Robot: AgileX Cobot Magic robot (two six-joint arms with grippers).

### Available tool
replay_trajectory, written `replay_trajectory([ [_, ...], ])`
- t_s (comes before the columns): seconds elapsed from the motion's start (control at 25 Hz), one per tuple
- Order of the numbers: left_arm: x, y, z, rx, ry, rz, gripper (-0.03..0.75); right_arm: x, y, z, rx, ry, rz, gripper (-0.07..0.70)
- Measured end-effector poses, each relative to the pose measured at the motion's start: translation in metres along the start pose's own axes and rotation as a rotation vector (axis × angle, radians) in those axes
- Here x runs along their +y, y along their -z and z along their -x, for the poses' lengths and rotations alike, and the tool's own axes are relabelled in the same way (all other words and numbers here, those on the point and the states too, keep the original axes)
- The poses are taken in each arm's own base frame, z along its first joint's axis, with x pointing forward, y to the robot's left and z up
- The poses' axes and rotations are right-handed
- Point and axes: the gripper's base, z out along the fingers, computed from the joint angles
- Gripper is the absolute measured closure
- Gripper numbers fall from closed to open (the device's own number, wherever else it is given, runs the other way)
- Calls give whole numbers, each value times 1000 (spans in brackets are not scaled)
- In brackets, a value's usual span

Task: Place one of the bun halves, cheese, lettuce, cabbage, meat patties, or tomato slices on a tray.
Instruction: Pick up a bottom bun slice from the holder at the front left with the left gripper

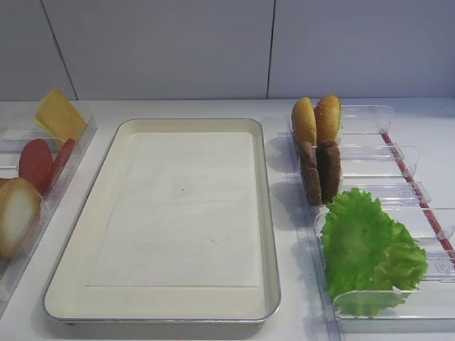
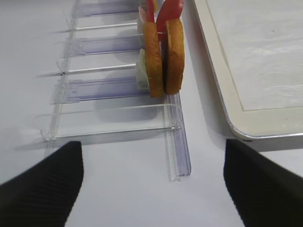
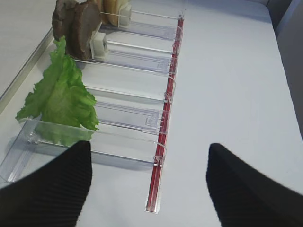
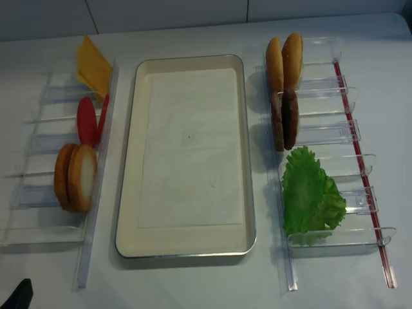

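The cream tray (image 1: 266,213) (image 4: 132,161) (image 2: 222,90) lies in the middle with only its paper liner. In the left holder stand the bun halves (image 1: 15,213) (image 4: 76,177) (image 2: 163,56), tomato slices (image 1: 37,163) (image 4: 87,120) and cheese (image 1: 60,114) (image 4: 93,64). On the right stand the meat patties (image 1: 320,170) (image 4: 284,119) (image 3: 78,28) and lettuce (image 1: 366,245) (image 4: 309,196) (image 3: 59,94). My left gripper (image 2: 152,156) is open over bare table before the left holder's near end. My right gripper (image 3: 149,151) is open at the right holder's near end, holding nothing.
Clear plastic divided holders (image 4: 38,193) (image 4: 341,129) flank the tray. Two golden-orange buns (image 1: 316,119) (image 4: 283,61) stand at the far end of the right holder, which has a red strip (image 3: 163,142) along its outer side. A wall rises behind the table.
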Motion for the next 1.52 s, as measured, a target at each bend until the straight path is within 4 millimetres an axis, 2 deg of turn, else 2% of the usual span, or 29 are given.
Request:
replay_trajectory([
  [1.32,-1,1,0,-2,-2,-14,146,0,0,0,0,-2,0,113],
  [1.44,-3,9,6,-3,8,-37,147,0,0,0,0,-2,0,113],
  [1.52,-3,12,17,27,7,-38,148,0,0,0,0,-2,0,113],
])
